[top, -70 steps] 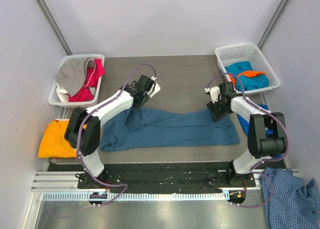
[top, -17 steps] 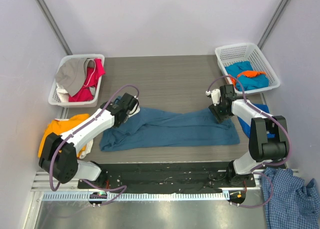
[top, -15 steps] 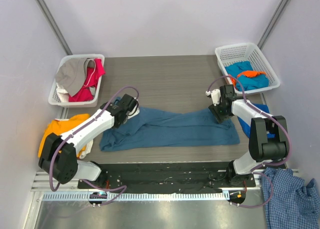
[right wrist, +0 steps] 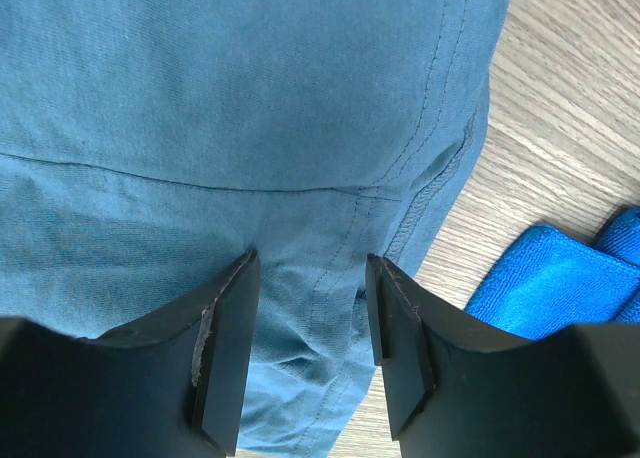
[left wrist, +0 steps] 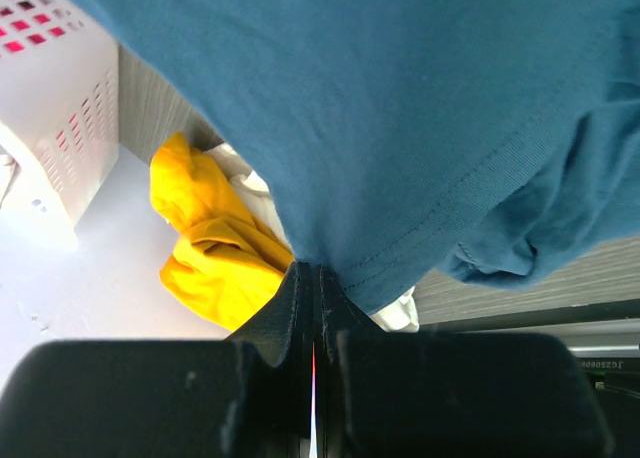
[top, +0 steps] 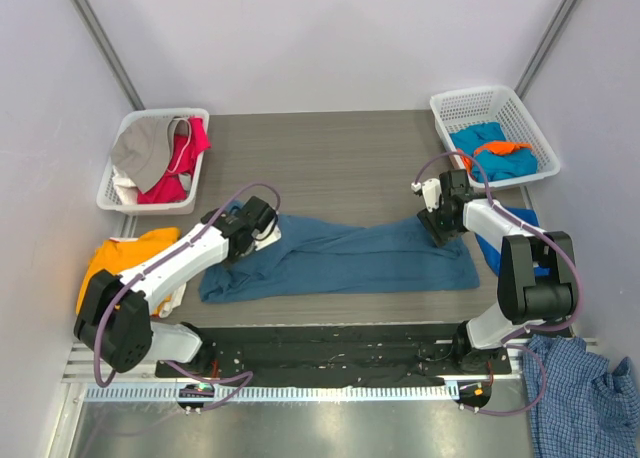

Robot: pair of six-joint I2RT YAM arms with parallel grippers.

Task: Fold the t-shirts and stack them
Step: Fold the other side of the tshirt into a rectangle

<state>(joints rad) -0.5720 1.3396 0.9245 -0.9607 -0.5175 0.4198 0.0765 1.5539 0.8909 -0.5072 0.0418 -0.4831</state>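
Grey wood-grain table runs between pale walls, and we see the teal tee laid in a long band across its near half, reaching from near the left edge to near the right edge. Our left gripper sits at the tee's far left corner, its jaws pinched together on the hem, with the cloth draping away from the tips. Our right gripper is at the tee's far right corner. Its jaws are spread apart over a seamed part of the cloth and hold nothing; we cannot tell whether they touch it. Just beside that corner, a blue cloth lies near the right edge. An orange tee is bunched over the left edge. At the far left corner, the left basket holds a grey tee and a red tee. At the far right corner, the right basket holds a turquoise tee.
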